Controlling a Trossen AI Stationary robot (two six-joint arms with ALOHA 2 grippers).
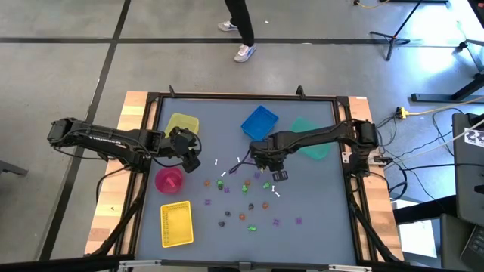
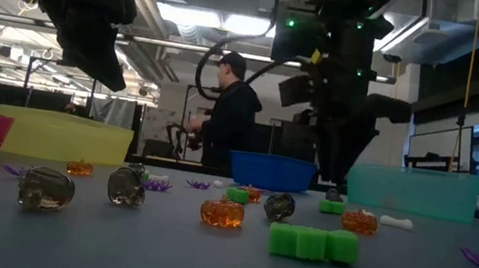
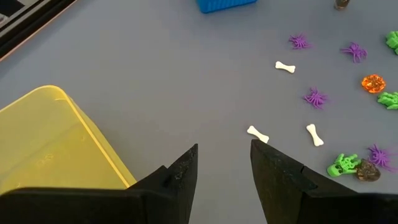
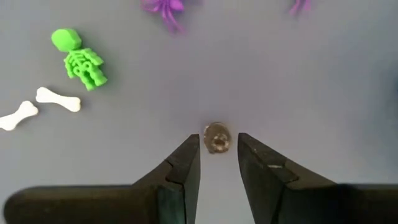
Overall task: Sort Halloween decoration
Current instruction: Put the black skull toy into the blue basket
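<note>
A workshop with ceiling lights and a person in dark clothes (image 2: 229, 105) lies beyond your grey table (image 1: 318, 204). Your right gripper (image 4: 217, 152) hangs low over the middle of the table, jaws parted, with a small dark skull trinket (image 4: 217, 137) on the surface just between the fingertips, not clamped. Near it lie a green skeleton (image 4: 79, 59), two white bones (image 4: 57, 99) and a purple spider (image 4: 165, 7). Your left gripper (image 3: 224, 168) hovers released beside the yellow bin (image 3: 43, 149), nothing between its fingers. The remaining Halloween decoration (image 1: 246, 198) is scattered across the table's centre, outside the blue bin (image 1: 259, 122), teal bin (image 1: 311, 140), pink bowl (image 1: 169, 180) and yellow basket (image 1: 176, 224).
</note>
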